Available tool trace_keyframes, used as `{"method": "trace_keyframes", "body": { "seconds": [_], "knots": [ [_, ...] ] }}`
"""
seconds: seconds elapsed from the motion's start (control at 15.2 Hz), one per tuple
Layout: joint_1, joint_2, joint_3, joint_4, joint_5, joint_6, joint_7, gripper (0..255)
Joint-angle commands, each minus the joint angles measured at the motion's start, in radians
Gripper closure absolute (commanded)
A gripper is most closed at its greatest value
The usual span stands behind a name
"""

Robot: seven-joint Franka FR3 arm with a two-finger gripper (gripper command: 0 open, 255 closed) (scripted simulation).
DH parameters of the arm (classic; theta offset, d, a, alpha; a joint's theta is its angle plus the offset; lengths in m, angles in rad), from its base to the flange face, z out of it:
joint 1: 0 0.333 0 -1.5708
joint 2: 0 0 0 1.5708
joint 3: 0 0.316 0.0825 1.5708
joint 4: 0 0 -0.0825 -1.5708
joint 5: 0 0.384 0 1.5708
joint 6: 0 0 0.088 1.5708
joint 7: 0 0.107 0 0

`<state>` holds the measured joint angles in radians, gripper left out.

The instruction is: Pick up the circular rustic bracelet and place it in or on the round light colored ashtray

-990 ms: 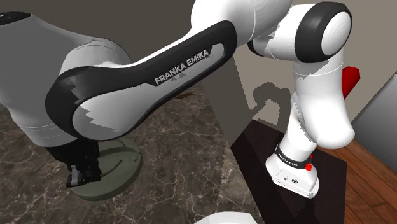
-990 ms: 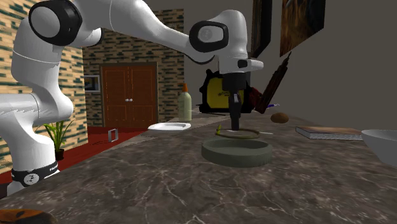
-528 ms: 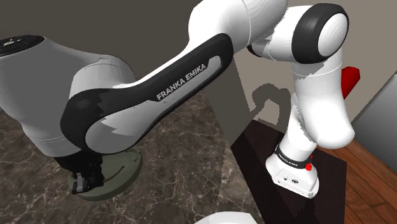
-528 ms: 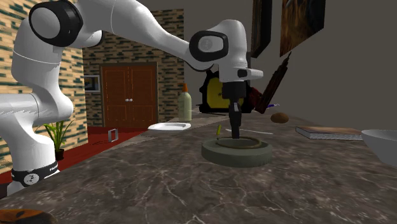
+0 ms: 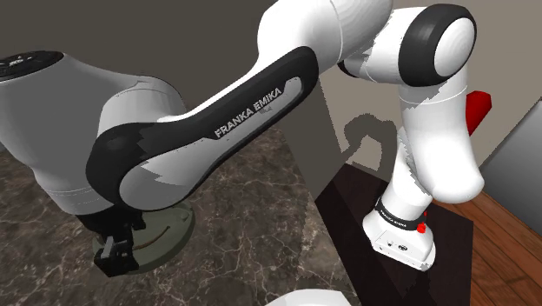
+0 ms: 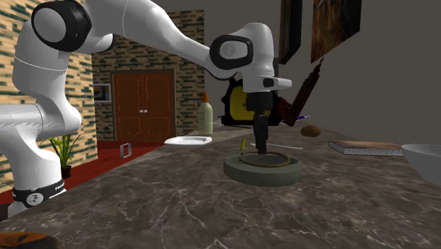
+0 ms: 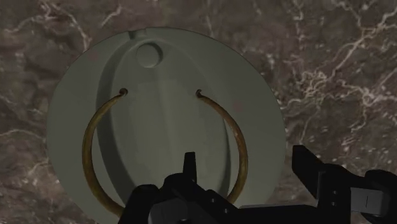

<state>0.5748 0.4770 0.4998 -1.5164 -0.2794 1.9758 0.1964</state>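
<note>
Nearest is the dark marble tabletop (image 6: 177, 205). On it sits the round grey-green ashtray (image 6: 263, 172). The brown bracelet (image 7: 86, 146), an open ring, lies flat on top of the ashtray, inside its rim. The pincer (image 6: 261, 147) hangs straight down right over it. Its two fingers stand wide apart. One side of the ring runs between them, but they do not seem to squeeze it, so the pincer looks like it holds nothing. I think the main job is done, and the arm only has to lift away without bumping the ring. Farther back in the second exterior view, a white plate (image 6: 188, 141) lies at the ashtray's 10 o'clock, with a bottle (image 6: 206, 117) behind it.
</note>
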Motion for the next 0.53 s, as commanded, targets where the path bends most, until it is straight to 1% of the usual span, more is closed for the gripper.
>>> {"method": "trace_keyframes", "body": {
  "seconds": [0.0,0.13,0.4,0.46],
  "knots": [
    [0.0,0.001,0.0,-0.001,0.0,0.0,0.0,0],
    [0.003,0.007,-0.001,0.007,-0.002,-0.002,0.001,0],
    [0.007,-0.024,0.01,0.09,0.018,-0.111,-0.013,0],
    [0.007,-0.024,0.01,0.09,0.018,-0.111,-0.013,0]
  ]
}}
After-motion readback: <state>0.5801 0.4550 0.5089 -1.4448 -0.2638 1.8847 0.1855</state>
